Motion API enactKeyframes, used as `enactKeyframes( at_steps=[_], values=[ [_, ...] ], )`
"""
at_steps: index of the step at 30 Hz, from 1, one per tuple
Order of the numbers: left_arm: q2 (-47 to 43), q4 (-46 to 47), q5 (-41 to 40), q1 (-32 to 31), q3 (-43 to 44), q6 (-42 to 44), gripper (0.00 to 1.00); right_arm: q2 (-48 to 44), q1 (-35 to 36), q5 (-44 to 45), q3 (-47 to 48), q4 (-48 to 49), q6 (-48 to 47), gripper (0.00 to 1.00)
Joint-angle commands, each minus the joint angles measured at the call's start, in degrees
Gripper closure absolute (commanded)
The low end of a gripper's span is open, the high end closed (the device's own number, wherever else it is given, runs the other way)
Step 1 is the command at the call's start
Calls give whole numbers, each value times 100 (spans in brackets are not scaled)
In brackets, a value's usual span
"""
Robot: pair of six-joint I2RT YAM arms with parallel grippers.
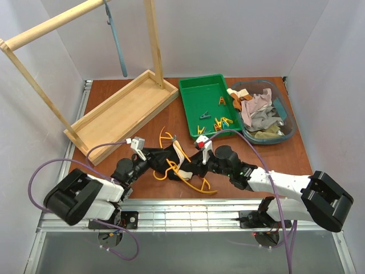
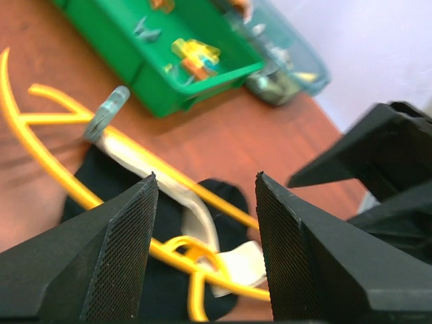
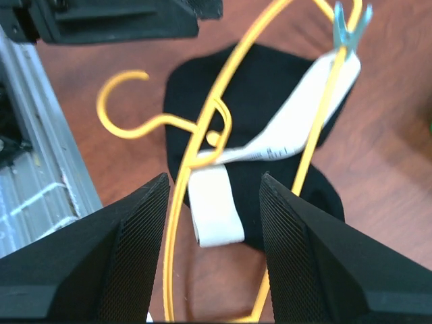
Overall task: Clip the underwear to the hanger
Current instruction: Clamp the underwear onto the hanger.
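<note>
While the underwear [image 3: 270, 88] lies at the bench's [image 1: 274, 154] six o'clock under the hanger [image 2: 177, 248], one clip [image 3: 345, 27] already biting its waistband, the left gripper [image 2: 206, 179] at nine o'clock and right gripper [image 3: 214, 177] at three hover spread and empty, apparently poised for the next clip.

Beyond the jaws, a green tray [image 1: 199, 94] of pegs [image 1: 221, 101] sits beside a tub [image 1: 280, 107] of clothes [image 1: 256, 111], with a wooden rack [image 1: 122, 111] and its grey-blue hanger [image 1: 117, 43] farther left.
</note>
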Motion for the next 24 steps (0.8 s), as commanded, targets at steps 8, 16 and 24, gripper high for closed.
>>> enactKeyframes(
  at_steps=[8,16,24],
  values=[
    [586,890,530,195,-312,184,48,-562,89,1224,-975,34,537,52],
    [-1461,-1805,-452,186,258,667,48,-1036,133,2191,-1258,-301,819,54],
    [-1559,-3725,-1588,317,1559,958,48,-678,-454,3001,490,-697,-287,52]
  ],
)
